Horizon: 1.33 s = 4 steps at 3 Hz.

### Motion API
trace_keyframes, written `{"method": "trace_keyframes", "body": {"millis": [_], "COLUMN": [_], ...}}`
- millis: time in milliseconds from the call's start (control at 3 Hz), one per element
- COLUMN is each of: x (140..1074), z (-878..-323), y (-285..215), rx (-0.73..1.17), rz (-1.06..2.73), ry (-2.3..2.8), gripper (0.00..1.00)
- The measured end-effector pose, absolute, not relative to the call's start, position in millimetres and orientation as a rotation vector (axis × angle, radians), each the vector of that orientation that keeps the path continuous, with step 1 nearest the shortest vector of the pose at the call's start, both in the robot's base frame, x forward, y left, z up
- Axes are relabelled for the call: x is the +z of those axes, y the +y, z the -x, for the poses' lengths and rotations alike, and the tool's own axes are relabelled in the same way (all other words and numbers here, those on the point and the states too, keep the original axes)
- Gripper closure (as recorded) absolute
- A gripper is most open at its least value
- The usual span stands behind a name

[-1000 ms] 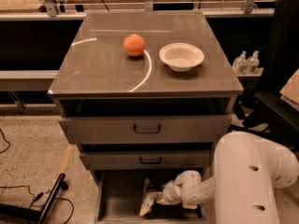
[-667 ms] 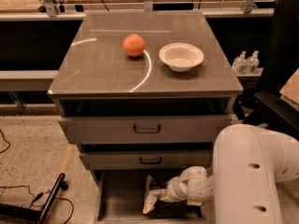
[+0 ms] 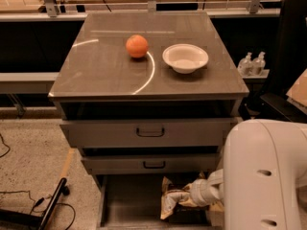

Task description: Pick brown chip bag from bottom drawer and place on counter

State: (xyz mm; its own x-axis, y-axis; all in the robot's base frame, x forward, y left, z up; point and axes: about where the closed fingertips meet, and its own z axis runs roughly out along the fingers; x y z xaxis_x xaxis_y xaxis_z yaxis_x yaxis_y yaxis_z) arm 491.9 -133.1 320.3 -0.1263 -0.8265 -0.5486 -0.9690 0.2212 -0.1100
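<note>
Shifted a little toward 3 o'clock since a second ago, gripper (image 3: pixel 183 197) and bag (image 3: pixel 169 206) together; ball (image 3: pixel 137 46), bowl (image 3: pixel 185 58) and both upper drawers unmoved.

Sits low, at the view's 5 o'clock, inside the open bottom drawer (image 3: pixel 129 200), reaching in from 3 o'clock off the bulky white arm (image 3: pixel 264 176). Looks clenched on the bag's crumpled upper right part, judging by how the foil bunches against it. Holds the bag upright on edge, long axis running roughly 3 to 9, tan edge turned toward 9 o'clock, dark foil at the back toward 12. Cannot tell whether the bag's lower edge touches the drawer floor or hangs just above it.

Lies straight at 12 o'clock from the gripper, and well above it: the counter (image 3: pixel 100 66). Stands between them the middle drawer (image 3: pixel 154 165), its front overhanging the back of the bottom drawer, with the top drawer (image 3: pixel 150 132) higher up. Calls, on this reading, for a pull toward 6 o'clock first, out from under those fronts, then a rise toward 12 and a reach over the counter's near edge. Risks snagging the bag on the middle drawer's lower lip if raised too soon.

Holds the ball near the counter's middle, the bowl just at 3 o'clock of it, bare top toward 7 and 9 o'clock for setting the bag down.
</note>
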Motion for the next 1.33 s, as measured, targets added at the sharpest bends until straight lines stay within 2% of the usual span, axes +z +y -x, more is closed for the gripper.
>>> {"method": "trace_keyframes", "body": {"millis": [667,1333], "x": [400,455], "z": [-475,-449], "y": [-166,-188], "rx": [0.421,0.333], "rz": [1.628,1.603], "ry": [1.943,1.991], "gripper": [1.0,1.0]}}
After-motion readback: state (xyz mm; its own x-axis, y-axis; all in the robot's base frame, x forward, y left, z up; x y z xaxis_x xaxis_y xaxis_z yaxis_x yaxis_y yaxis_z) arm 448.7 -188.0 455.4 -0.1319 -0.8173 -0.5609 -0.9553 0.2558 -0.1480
